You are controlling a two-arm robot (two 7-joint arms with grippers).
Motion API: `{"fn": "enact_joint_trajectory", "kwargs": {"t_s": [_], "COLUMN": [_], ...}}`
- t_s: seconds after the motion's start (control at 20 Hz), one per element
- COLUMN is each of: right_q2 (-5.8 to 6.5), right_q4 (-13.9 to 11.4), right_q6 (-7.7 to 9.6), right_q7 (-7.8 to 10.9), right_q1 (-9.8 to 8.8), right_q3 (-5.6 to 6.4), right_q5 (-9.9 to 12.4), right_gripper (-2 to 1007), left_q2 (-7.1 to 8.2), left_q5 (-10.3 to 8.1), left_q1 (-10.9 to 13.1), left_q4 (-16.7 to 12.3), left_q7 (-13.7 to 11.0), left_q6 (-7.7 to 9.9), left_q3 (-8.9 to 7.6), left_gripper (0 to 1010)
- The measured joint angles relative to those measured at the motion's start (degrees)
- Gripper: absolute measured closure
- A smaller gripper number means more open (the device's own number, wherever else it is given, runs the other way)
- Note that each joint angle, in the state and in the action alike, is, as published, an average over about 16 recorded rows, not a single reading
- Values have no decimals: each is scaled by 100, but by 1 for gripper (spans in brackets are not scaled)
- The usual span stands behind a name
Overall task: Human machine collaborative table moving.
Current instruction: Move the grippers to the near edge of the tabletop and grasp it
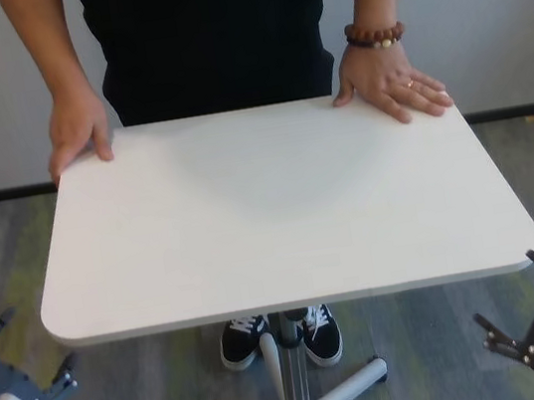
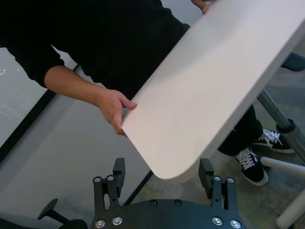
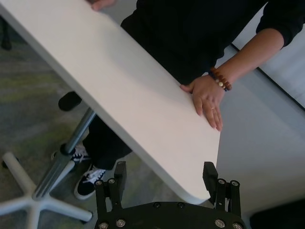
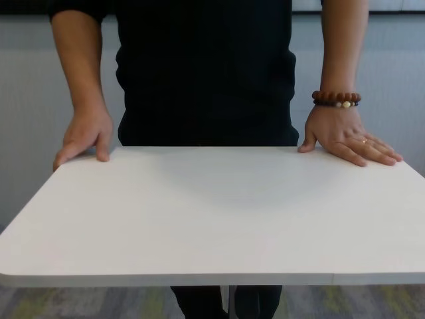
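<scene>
Even, diffuse indoor light, moderately bright, no hard source visible. The table [image 1: 278,208] top reads flat matte white with no glare, only a soft grey shadow patch near its far-middle below the human [image 1: 213,37]. Human's black shirt is crushed to near-solid black, no fold detail. Faint soft shadow under the table's near edge onto the carpet [image 1: 438,335]. Head view slightly soft overall. In the left wrist view the glass panel [image 2: 19,109] looks pale and washed out. Wrist views show perspective stretch at the tabletop. No motion blur apparent.
</scene>
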Motion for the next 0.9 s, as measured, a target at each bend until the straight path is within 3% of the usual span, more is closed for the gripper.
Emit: {"fn": "enact_joint_trajectory", "kwargs": {"t_s": [0.2,0.45,0.9], "right_q2": [69,61,-197], "right_q4": [-88,-116,56], "right_q6": [207,499,1016], "right_q7": [-118,-283,-563], "right_q1": [-220,-352,-237], "right_q3": [21,-2,-165], "right_q5": [-287,-711,-1584], "right_gripper": [0,0,0], "left_q2": [22,-21,-312], "left_q5": [178,456,1101], "left_q1": [191,325,245], "left_q4": [-45,-46,60], "left_q7": [55,129,212], "left_q6": [31,100,203], "left_q3": [3,52,286], "left_gripper": [10,10,10]}}
